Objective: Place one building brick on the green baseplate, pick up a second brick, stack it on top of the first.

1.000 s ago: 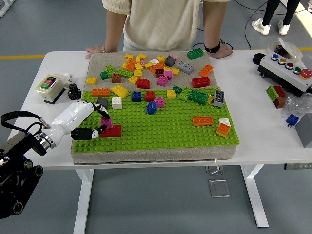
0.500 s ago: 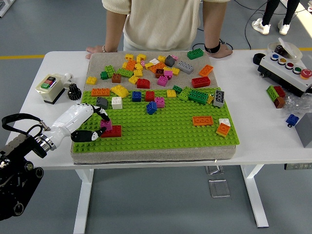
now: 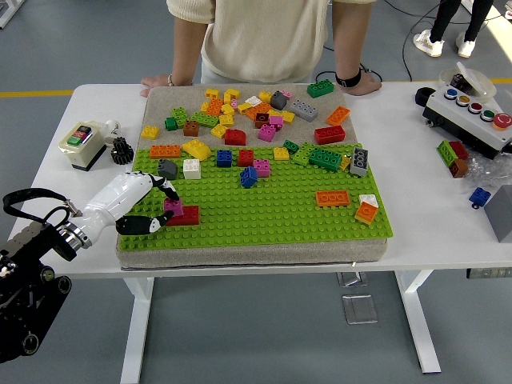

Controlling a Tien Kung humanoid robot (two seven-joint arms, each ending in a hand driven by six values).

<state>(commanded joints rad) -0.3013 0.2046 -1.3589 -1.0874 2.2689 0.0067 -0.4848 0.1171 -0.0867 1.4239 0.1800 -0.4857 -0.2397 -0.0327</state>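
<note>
White bench (image 3: 48,180) carries a green baseplate (image 3: 280,210) on a grey mat (image 3: 160,100). Near its front-left corner lies a red brick (image 3: 186,215), long axis left-right, with a small pink brick (image 3: 174,206) on top. Left hand (image 3: 132,204): black fingers (image 3: 166,188) pinch the pink brick, partly hiding it.

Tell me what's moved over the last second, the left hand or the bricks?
The left hand has drawn back slightly toward the baseplate's near-left edge. Its fingers still close around the pink brick on the red brick, so nothing has been released. That stack, the loose bricks, the green baseplate and the person's hands on the table's far edge are unchanged.
</note>
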